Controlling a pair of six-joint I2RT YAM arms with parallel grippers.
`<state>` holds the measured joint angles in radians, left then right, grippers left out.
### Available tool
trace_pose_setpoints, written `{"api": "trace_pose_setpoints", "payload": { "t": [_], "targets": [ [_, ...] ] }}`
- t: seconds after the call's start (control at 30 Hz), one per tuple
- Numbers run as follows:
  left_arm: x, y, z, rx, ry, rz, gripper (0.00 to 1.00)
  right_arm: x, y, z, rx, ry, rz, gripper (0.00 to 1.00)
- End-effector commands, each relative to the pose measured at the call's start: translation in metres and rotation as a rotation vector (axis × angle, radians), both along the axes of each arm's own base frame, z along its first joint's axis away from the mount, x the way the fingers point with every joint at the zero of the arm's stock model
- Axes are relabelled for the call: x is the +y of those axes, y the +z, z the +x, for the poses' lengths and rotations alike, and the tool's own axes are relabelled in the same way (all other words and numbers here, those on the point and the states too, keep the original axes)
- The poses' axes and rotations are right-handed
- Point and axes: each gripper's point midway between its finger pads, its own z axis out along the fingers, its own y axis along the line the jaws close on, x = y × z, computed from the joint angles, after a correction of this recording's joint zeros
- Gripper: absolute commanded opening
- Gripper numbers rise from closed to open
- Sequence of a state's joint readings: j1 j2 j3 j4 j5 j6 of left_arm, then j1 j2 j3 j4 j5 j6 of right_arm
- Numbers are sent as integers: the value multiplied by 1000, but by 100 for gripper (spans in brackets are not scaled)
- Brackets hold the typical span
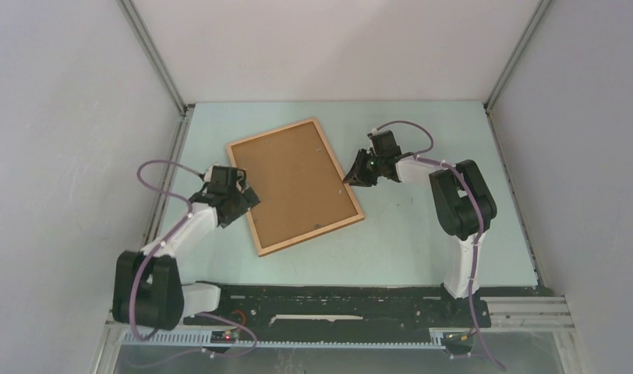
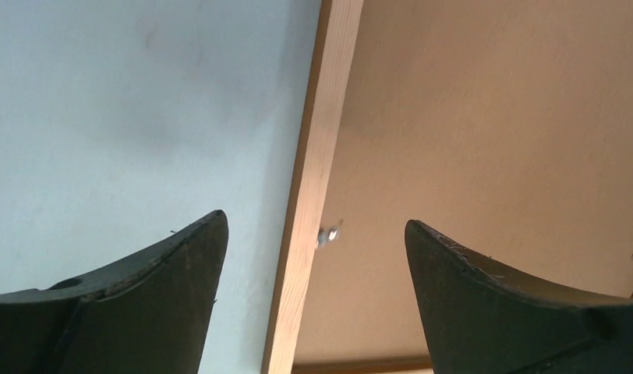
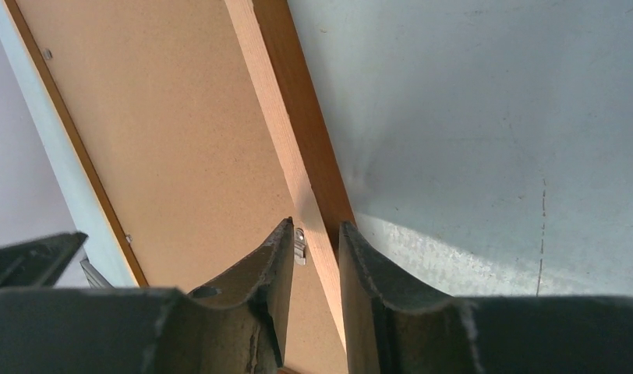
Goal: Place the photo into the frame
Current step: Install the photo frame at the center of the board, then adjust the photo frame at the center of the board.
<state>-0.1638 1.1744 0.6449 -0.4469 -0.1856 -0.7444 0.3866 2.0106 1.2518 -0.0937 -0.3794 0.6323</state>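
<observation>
The frame (image 1: 311, 236) is lying face down on the bench (image 1: 422, 234), slightly skewed, with the brown backing (image 1: 294, 183) sitting inside it. The photo is not showing in any view; whether it is lying under the backing cannot be told.

Judging by this, the step in hand is working on the back of the frame, at its small metal clips. The left tool (image 2: 315, 226) is hanging released, its jaws spread wide and straddling the frame's left rail without touching it. The right tool (image 3: 312, 234) is clenching almost fully, apparently pinching the right rail, with a clip (image 3: 299, 245) just beside its inner finger.

The next move is probably calling for steadying the frame on one side while turning a clip on the other, without dragging the frame across the bench.
</observation>
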Motion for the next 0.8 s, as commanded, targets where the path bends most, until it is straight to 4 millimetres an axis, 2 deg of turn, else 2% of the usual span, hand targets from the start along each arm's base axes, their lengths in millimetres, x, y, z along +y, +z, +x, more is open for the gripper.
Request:
{"api": "trace_pose_setpoints", "payload": {
  "t": [0.0,0.13,0.23,0.33,0.43,0.5,0.6,0.7,0.77],
  "targets": [
    [4,9,41,6,-18,1,91,10,20,8,-55,30,24,36],
    [-13,-8,56,38,-50,-76,87,10,21,8,-58,34,26,39],
    [-28,-16,58,45,-73,-124,84,8,23,9,-65,35,25,42],
    [-51,-15,55,30,-119,-150,83,7,25,10,-70,35,25,46],
    [-89,-15,42,23,-167,-228,82,5,27,11,-75,34,24,51],
    [-122,-13,28,8,-222,-276,82,2,29,11,-77,30,17,58],
    [-158,-14,4,15,-279,-321,82,-8,33,13,-97,21,-14,69],
    [-173,-12,-16,7,-301,-347,83,-23,42,15,-135,4,-90,79],
    [-169,-5,-24,-11,-309,-353,84,-35,49,16,-169,-15,-155,84]
  ]
}}
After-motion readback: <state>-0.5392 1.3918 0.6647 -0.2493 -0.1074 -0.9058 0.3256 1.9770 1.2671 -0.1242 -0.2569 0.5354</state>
